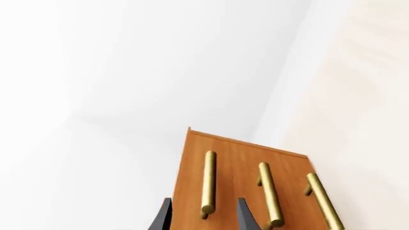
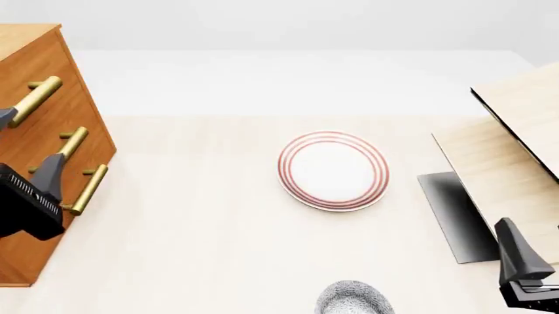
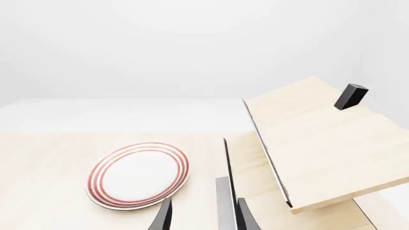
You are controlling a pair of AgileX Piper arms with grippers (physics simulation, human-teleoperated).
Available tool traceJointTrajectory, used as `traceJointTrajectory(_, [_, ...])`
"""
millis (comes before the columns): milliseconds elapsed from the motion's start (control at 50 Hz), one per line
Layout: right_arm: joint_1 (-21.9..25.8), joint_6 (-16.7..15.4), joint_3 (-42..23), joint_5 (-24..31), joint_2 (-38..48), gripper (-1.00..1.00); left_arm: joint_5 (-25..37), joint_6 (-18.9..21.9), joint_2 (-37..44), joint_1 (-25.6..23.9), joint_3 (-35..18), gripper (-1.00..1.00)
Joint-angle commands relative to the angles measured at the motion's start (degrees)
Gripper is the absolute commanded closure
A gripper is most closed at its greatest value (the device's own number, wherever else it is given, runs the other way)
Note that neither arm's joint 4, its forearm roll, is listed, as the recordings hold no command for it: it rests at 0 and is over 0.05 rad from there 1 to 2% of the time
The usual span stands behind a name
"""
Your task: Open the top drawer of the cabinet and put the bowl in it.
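Left hand (image 2: 31, 147) spread wide at our cabinet (image 2: 39, 85), drawers shut; right hand (image 3: 203, 218) wide, near panels (image 3: 319, 143); plate (image 2: 333, 170) mid-tabletop, bowl (image 2: 354, 298) nearer.

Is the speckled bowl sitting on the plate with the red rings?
No, the bowl sits on the table by itself, nearer the camera than the plate.

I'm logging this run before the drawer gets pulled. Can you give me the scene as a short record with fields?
top drawer: closed, flush with the cabinet front
left gripper: open, fingers either side of a brass handle, not closed on it
right gripper: open, holding nothing
bowl: on the table, near edge, untouched
plate: table centre, red rings, nothing on it
pale wood panels: right side, tilted
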Motion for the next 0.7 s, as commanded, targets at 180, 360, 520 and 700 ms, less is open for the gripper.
traceJointTrajectory(180, [0.00,0.00,0.06,0.01,-0.08,-1.00,-3.78,4.46,7.02,1.75,-4.68,-1.00])
traceJointTrajectory(360, [0.00,0.01,0.06,0.01,-0.08,-1.00,-3.51,5.21,9.25,2.49,-6.87,-1.00])
traceJointTrajectory(520, [0.00,0.00,0.06,0.01,-0.08,-1.00,-3.65,5.07,10.62,3.07,-7.88,-1.00])
traceJointTrajectory(700, [0.00,-0.01,0.05,0.01,-0.08,-1.00,-5.27,4.51,13.23,3.73,-8.02,-1.00])
